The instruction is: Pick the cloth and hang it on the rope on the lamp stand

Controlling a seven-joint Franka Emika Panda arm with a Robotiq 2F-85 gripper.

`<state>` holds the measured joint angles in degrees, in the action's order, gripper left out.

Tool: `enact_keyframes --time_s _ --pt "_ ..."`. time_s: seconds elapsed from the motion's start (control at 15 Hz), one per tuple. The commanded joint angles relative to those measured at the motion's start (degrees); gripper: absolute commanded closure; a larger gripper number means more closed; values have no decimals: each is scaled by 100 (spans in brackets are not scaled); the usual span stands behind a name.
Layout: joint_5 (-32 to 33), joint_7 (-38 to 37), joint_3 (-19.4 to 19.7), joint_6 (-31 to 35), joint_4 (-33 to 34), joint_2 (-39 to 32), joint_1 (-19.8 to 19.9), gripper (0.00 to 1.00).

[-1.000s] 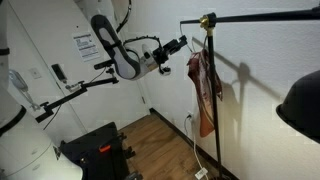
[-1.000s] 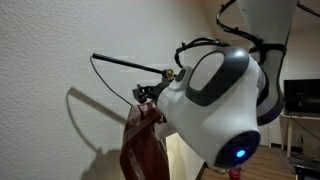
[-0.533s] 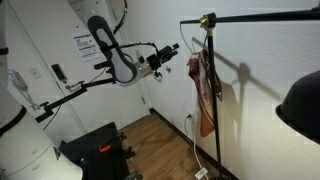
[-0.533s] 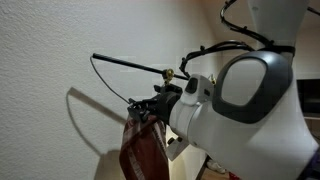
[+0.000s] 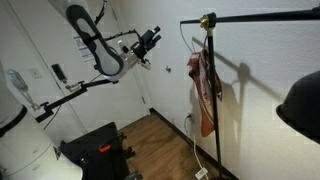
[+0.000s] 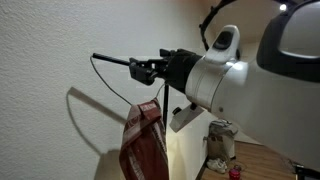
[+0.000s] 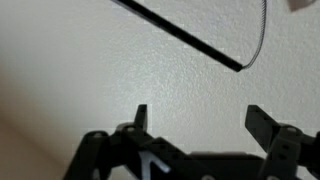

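The rust-red cloth (image 5: 204, 92) hangs limp from the thin dark rope (image 5: 196, 40) on the lamp stand (image 5: 214, 100), under its black horizontal bar (image 5: 265, 17) and brass joint (image 5: 207, 20). The cloth also shows in an exterior view (image 6: 143, 140), below the bar (image 6: 125, 63) and the rope loop (image 6: 105, 80). My gripper (image 5: 152, 42) is open and empty, well away from the cloth toward the wall side. The wrist view shows the open jaws (image 7: 200, 125) before the white wall, with the bar end (image 7: 190, 40) and the rope (image 7: 262, 30) above.
A black jointed arm with a small camera (image 5: 70, 95) reaches across the room. A black lamp shade (image 5: 303, 105) fills one edge. A black case (image 5: 95, 150) lies on the wooden floor. A cable runs to a wall socket (image 5: 190, 120) near the stand's pole.
My gripper has drawn back from the hanging cloth, away from the stand and a little upward. The cloth stays on the rope.
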<state>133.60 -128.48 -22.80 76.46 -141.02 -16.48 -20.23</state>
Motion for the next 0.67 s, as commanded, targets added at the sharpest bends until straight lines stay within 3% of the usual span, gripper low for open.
enact_keyframes --time_s 0.0,0.27,0.6 --pt "-379 -246 -184 -301 -623 1013 -28 0" --pt "-1397 -791 -124 -287 -884 2035 36 0" --pt "-2585 -1266 377 -332 -835 2806 64 0"
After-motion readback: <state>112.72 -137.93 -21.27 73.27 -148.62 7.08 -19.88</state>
